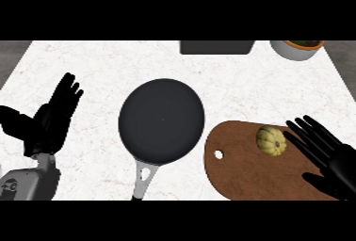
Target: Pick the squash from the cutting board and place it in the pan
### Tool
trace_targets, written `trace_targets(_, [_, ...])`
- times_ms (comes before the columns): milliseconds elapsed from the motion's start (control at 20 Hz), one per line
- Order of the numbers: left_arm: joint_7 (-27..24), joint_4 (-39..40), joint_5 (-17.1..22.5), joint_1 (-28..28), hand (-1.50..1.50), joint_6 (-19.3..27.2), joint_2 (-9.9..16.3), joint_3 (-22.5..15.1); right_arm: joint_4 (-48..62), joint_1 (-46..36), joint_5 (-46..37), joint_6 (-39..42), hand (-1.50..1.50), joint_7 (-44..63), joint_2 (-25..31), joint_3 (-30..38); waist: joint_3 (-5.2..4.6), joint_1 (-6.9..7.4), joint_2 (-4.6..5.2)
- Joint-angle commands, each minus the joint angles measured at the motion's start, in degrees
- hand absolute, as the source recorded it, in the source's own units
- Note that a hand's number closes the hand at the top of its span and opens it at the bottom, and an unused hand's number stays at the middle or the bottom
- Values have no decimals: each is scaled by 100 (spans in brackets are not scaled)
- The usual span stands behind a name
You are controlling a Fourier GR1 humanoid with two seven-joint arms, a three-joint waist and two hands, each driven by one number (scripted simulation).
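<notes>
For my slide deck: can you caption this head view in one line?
Open right hand beside the small yellow squash on the brown wooden cutting board; empty black frying pan waits left.

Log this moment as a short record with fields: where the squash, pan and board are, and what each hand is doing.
squash: lying on the cutting board, near the middle of its far edge
pan: dark, nothing in it, left of the board, handle toward the robot
right hand: open, fingers straight, just right of the squash, over the board's edge
left hand: open, resting at the view's left, fingers up
far edge: dark box and a whitish-grey plant pot
task state: squash not yet picked
</notes>
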State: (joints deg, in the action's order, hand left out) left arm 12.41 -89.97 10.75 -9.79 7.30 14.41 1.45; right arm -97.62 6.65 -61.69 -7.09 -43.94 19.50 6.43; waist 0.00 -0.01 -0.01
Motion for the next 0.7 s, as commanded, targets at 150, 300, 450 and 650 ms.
trace_targets(150, [196,-61,-171,-206,0,-22,-129,157,333,-373,-423,194,-150,166,-56,-57,0,-7,0])
trace_targets(300, [-53,-64,-74,195,0,-261,-113,251,1034,-937,-273,-7,-150,16,-72,104,1,22,2])
trace_targets(450, [104,-167,-419,-2,0,150,-477,-21,1122,-838,-722,-327,-150,271,-595,-394,1,11,2])
trace_targets(650, [-61,128,-193,-44,0,-387,-210,383,1091,-948,-511,-11,-150,158,-439,-278,0,1,1])
